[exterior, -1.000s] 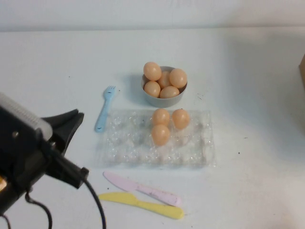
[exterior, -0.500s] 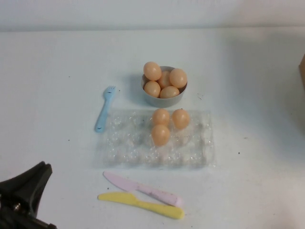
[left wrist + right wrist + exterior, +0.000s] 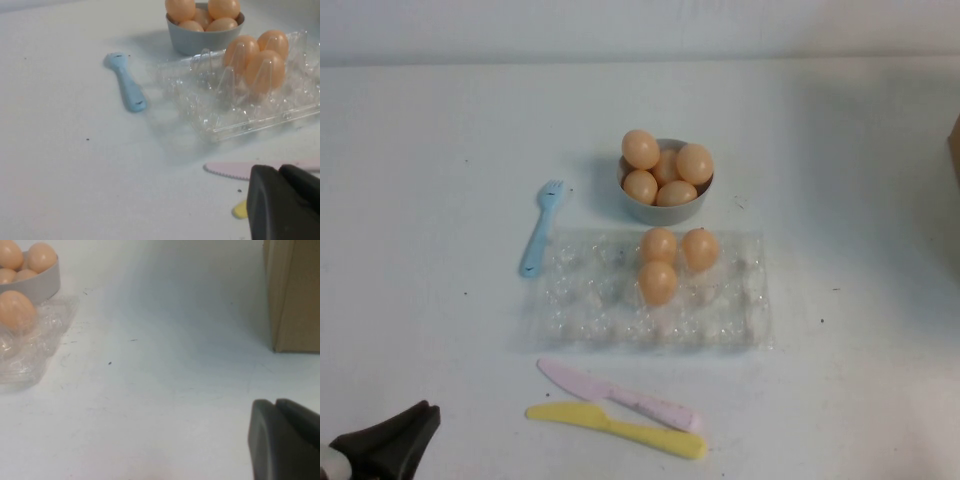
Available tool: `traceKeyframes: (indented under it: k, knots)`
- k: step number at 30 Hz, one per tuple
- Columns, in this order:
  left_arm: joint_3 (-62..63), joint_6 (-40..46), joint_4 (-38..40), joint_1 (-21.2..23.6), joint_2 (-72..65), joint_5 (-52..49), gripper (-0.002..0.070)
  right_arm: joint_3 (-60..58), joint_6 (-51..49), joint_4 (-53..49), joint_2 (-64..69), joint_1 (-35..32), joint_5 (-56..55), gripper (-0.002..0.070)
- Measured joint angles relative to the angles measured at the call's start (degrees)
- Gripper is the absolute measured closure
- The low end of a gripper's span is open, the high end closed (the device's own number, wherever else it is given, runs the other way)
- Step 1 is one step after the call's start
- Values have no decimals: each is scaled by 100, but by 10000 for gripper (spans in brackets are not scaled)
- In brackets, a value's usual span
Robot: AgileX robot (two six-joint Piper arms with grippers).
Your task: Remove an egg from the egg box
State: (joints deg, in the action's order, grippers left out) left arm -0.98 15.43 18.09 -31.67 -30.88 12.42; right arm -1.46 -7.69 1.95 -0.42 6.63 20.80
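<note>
The egg box (image 3: 582,300) is a clear plastic tray in the middle of the table, and three tan eggs sit in its far cups. One egg (image 3: 657,282) lies nearer to me than the other two. My left gripper (image 3: 398,442) is low at the near left corner, shut and empty, well away from the egg box (image 3: 210,102). In the left wrist view its tips (image 3: 278,171) press together. My right gripper (image 3: 276,403) is shut with nothing in it, over bare table to the right of the egg box (image 3: 20,360).
A grey bowl (image 3: 650,208) holding several eggs stands just behind the box. A blue fork (image 3: 539,230) lies at the box's left. A pink knife (image 3: 620,395) and a yellow knife (image 3: 620,428) lie in front of it. A cardboard box (image 3: 295,295) stands at the right.
My left arm has drawn back toward the near left corner, and only its shut tip now shows. The eggs and the box have not moved.
</note>
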Motion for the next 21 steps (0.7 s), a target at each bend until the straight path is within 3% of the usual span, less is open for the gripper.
traceKeyframes:
  k: [6, 21]
  knots:
    - [-35, 0, -32, 281, 326, -710, 677, 0, 0, 0, 0, 0, 0, 694]
    - [-35, -26, -784, 2595, 3041, -2741, 677, 0, 0, 0, 0, 0, 0, 694]
